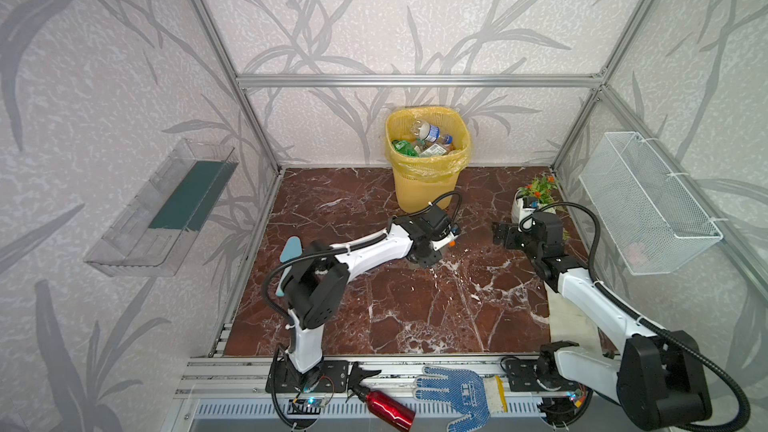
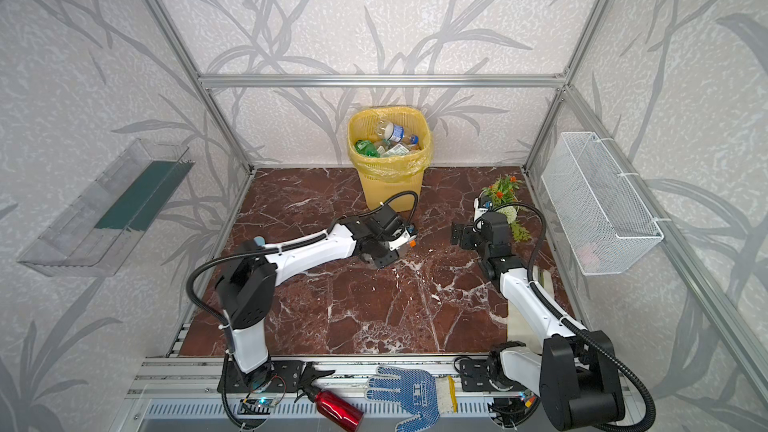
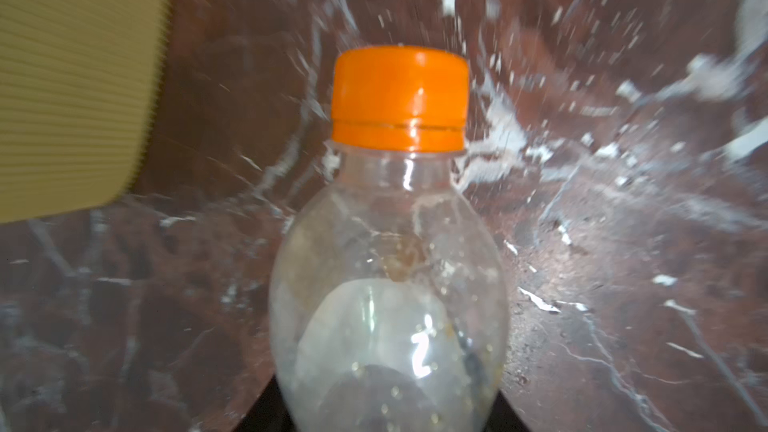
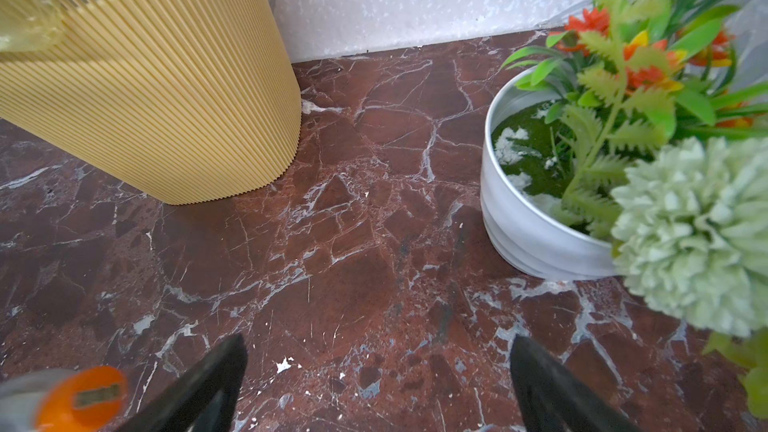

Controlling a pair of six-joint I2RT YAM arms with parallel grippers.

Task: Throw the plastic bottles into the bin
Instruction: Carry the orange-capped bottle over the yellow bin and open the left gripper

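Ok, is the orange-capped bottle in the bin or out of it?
Out. The left pincer is shut on the orange-capped bottle over the marble floor, beside the bin.

The red marble tabletop is occupied by the bin at the far edge and a flower pot near the far right corner.

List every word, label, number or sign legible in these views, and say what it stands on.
No text can be read for certain.
Blue dotted glove: white printed logo, too blurred to read.
Bottles in the bin: coloured labels, too small to read.
Orange-capped bottle: no print shows on its clear body; a mark on its cap is blurred.
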